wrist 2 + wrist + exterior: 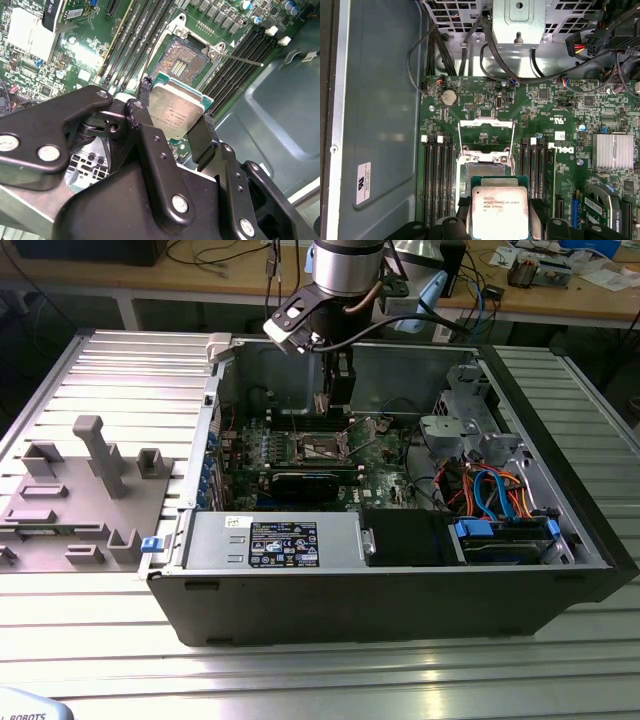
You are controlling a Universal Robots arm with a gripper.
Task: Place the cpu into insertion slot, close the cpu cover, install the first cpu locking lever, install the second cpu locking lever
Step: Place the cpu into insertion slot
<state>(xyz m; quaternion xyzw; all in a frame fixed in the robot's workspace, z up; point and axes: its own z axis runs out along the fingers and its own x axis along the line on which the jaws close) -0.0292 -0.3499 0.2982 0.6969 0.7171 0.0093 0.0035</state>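
Note:
In both wrist views my gripper [176,107] [500,207] is shut on the cpu [177,114] [500,212], one black finger on each of two opposite edges. The chip's dull silver top faces the cameras. It hangs above the insertion slot [186,59] [481,171], a dark square socket in the green board, and overlaps the slot's near edge without touching it. The cpu cover [487,121] stands swung open just beyond the slot. A thin metal lever rod [245,60] sticks out beside the socket. In the exterior view the gripper [335,405] reaches down into the open computer case, over the socket [318,447].
Long black memory slots [436,175] [536,170] flank the socket on both sides. A finned heat sink [614,150] and a black expansion card [305,483] sit nearby. Cables and a drive cage [470,420] fill the exterior view's right; a grey fixture [90,490] lies outside at its left.

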